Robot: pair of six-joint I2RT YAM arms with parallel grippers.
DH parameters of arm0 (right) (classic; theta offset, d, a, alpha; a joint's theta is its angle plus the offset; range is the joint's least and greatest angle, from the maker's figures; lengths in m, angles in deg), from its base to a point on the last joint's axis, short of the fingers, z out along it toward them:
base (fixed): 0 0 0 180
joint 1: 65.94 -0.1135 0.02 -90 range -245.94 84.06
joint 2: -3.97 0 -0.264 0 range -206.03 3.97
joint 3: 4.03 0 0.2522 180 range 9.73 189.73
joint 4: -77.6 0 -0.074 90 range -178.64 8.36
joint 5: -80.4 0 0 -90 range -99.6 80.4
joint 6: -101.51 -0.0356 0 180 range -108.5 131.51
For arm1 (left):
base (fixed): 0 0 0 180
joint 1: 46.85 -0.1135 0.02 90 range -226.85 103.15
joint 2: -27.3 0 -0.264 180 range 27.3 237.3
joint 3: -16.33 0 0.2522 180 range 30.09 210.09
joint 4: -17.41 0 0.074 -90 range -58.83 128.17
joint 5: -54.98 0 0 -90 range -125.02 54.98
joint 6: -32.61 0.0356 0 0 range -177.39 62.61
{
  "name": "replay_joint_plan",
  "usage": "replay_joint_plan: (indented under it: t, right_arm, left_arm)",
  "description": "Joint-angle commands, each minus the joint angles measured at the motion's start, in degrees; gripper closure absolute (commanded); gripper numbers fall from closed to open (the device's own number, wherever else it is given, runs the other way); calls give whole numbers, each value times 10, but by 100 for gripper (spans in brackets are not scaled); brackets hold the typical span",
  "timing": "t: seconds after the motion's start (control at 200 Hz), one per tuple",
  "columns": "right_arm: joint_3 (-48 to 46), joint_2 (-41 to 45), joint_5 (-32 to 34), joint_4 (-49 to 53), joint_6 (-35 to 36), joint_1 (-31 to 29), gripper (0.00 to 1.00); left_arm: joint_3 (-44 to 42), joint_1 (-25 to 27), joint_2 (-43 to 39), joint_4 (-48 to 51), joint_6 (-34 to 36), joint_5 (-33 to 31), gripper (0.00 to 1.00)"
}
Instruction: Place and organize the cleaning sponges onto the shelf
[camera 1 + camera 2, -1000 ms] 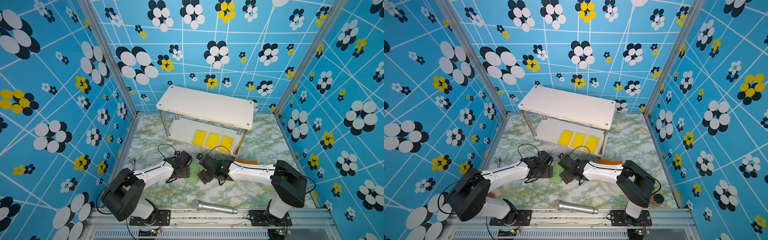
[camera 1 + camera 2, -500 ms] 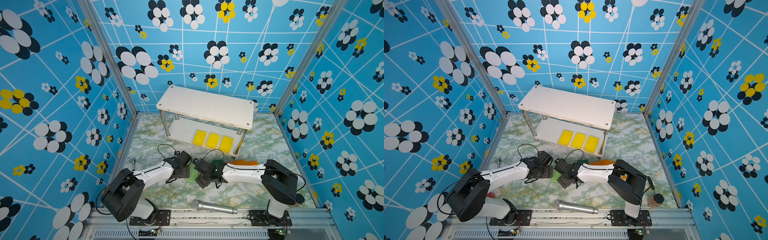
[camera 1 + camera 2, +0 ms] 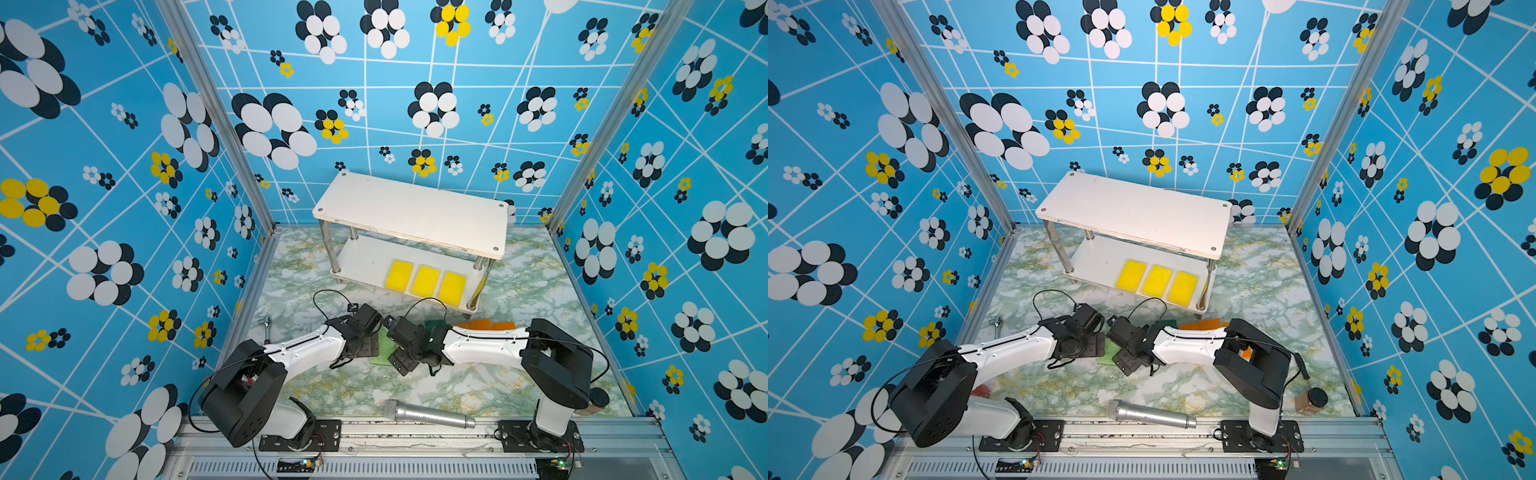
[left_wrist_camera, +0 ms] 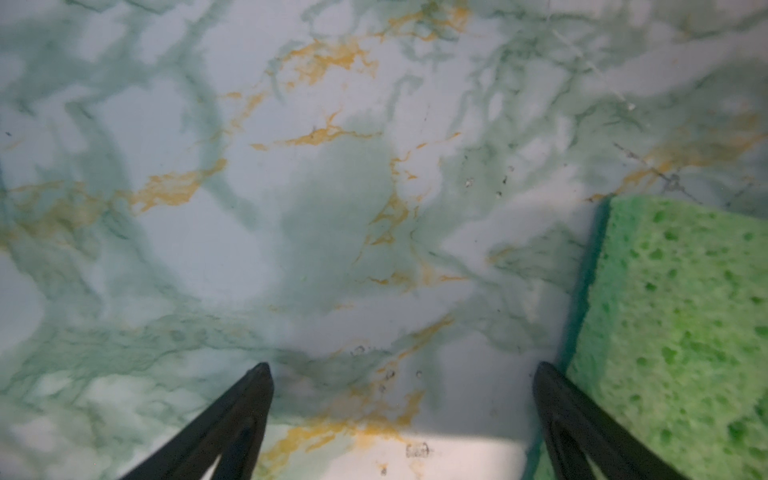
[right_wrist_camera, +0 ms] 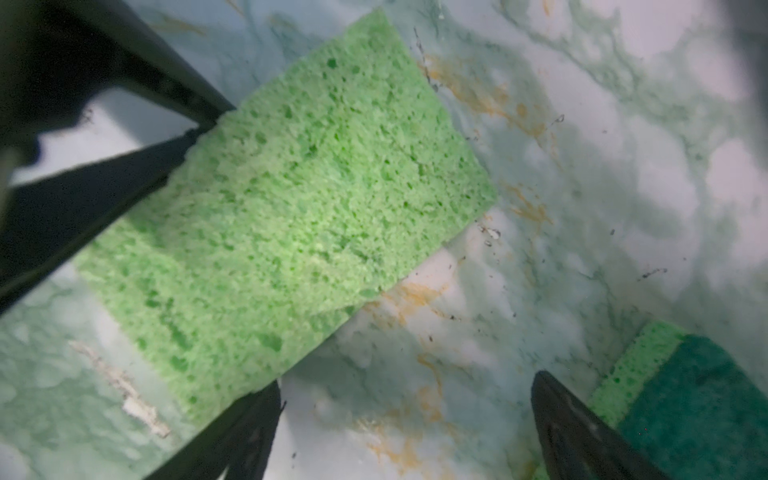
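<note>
Left gripper point(image 4: 401, 370): jaws wide, empty, one finger just beside the pale green sponge point(image 5: 291, 208).
Right gripper point(image 5: 407, 382): jaws wide, empty, at that sponge's other side.
Dark green sponge point(image 5: 698, 395): near it, past the right gripper.
Yellow sponges point(image 3: 426, 280): three, well beyond it, on the lower board of the shelf point(image 3: 411, 212).

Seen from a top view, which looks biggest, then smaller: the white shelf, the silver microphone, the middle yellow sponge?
1. White two-tier shelf with metal posts: by far the largest.
2. Silver metal microphone: clearly second, though possibly nearer the camera.
3. Middle yellow rectangular foam sponge: smallest.
</note>
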Motion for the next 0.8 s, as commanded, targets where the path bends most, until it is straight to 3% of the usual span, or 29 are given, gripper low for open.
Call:
replay_joint_plan:
  t: [0.0, 0.795]
  right_arm:
    - [18, 9, 6, -25, 11, 0, 4]
    - [52, 32, 4, -59, 67, -1, 3]
  left_arm:
    - [-17, 5, 6, 33, 4, 7, 1]
    - [-13, 6, -7, 47, 4, 2, 1]
